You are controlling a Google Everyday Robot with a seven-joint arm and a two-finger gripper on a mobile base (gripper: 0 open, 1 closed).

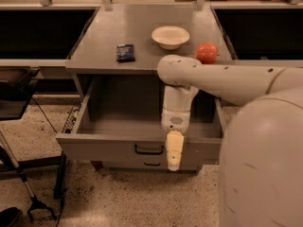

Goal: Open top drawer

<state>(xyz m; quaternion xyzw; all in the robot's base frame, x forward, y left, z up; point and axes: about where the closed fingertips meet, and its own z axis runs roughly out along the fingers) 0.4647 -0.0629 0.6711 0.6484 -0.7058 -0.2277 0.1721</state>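
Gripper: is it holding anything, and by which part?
Nothing appears to be held. The gripper hangs in front of the open top drawer, just right of its black handle, not around it.

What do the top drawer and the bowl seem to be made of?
Top drawer: even grey paint, matte; wood or metal beneath, cannot tell. Bowl: pale cream, smooth, perhaps ceramic or plastic. The gripper hangs before the drawer front, right of its black handle.
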